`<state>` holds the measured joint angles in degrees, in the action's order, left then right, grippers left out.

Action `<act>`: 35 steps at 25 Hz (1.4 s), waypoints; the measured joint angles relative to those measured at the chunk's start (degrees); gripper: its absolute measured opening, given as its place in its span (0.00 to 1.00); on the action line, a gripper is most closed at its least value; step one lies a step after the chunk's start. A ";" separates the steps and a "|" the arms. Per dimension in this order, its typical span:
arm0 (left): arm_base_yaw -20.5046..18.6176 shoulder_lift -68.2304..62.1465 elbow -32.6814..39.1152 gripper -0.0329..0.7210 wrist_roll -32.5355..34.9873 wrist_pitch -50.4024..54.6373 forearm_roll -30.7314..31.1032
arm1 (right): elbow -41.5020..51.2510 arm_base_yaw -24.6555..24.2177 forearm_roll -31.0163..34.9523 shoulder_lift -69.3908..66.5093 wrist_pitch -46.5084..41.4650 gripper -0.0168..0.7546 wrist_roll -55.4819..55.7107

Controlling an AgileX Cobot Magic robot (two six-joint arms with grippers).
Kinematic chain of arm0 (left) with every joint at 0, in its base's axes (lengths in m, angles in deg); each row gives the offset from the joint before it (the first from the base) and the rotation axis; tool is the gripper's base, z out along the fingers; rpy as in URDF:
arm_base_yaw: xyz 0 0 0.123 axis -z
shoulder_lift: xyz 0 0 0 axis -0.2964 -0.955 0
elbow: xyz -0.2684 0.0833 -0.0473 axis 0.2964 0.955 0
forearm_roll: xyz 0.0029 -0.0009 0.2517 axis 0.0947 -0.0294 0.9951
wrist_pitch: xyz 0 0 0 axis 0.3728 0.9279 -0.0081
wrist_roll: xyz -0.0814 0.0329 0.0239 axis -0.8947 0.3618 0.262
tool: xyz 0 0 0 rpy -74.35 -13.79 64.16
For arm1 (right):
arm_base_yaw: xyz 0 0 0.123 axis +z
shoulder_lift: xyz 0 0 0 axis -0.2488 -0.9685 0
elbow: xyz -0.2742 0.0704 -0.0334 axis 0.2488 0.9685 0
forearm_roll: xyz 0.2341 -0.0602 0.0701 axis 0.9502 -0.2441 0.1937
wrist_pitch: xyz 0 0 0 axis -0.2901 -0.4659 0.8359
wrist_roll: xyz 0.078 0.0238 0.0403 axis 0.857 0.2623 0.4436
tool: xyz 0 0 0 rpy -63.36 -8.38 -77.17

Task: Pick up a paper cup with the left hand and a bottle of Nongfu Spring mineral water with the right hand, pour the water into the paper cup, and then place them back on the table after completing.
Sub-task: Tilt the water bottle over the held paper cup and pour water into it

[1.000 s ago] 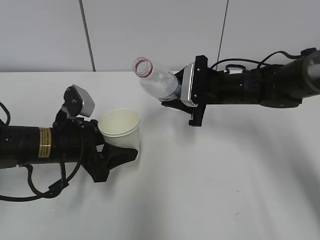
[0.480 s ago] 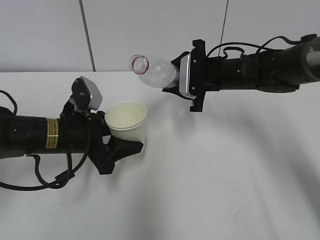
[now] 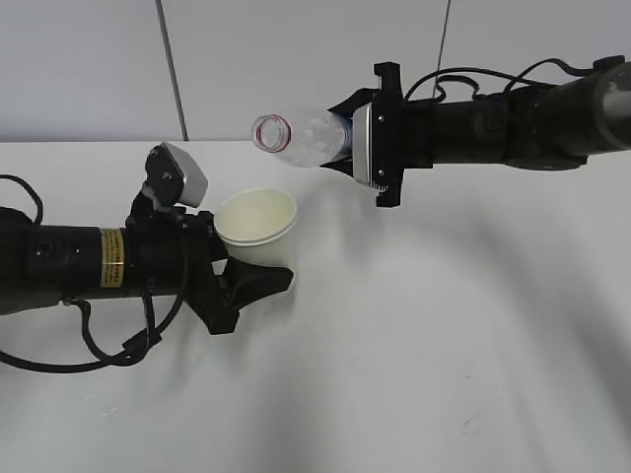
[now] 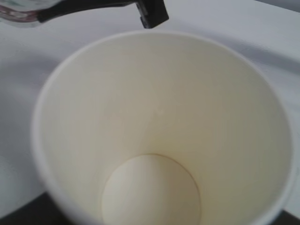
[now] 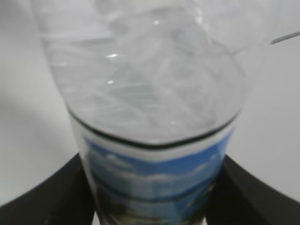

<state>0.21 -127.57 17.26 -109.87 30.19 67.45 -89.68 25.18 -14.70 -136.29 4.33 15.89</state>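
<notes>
My left gripper (image 3: 264, 281) is shut on a cream paper cup (image 3: 258, 221) and holds it upright just above the white table (image 3: 444, 335). In the left wrist view the cup (image 4: 159, 117) fills the frame and its inside looks dry. My right gripper (image 3: 345, 140) is shut on a clear bottle (image 3: 308, 136) with a blue label. The bottle lies almost level, and its red-ringed open mouth (image 3: 270, 131) points left, above and behind the cup. No water stream shows. In the right wrist view the bottle (image 5: 150, 89) sits between black fingers (image 5: 42, 197).
A grey wall with vertical seams (image 3: 173, 69) stands behind the table. Black cables (image 3: 108, 350) trail from the left arm over the tabletop. The bottle mouth (image 4: 16, 10) and a right gripper finger (image 4: 152, 11) show at the top of the left wrist view.
My left arm has moved right with the cup. My right arm has lifted the bottle, and the bottle has swung from tilted upward to nearly level.
</notes>
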 joint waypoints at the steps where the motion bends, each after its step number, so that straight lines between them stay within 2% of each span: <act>1: 0.07 0.00 0.00 0.59 0.00 -0.12 0.06 | -0.32 0.00 0.00 0.00 -0.05 0.59 -0.58; 11: 0.07 0.00 0.00 0.59 0.00 -0.18 0.06 | -2.99 0.00 0.00 -0.13 -0.29 0.59 -6.75; 35: 0.07 -0.54 0.00 0.59 -1.97 -0.86 2.30 | -2.99 0.00 0.11 -0.27 -0.29 0.59 -21.59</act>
<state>0.28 -128.11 17.26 -111.83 29.33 69.76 -92.67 25.18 -14.59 -136.56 4.04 -5.70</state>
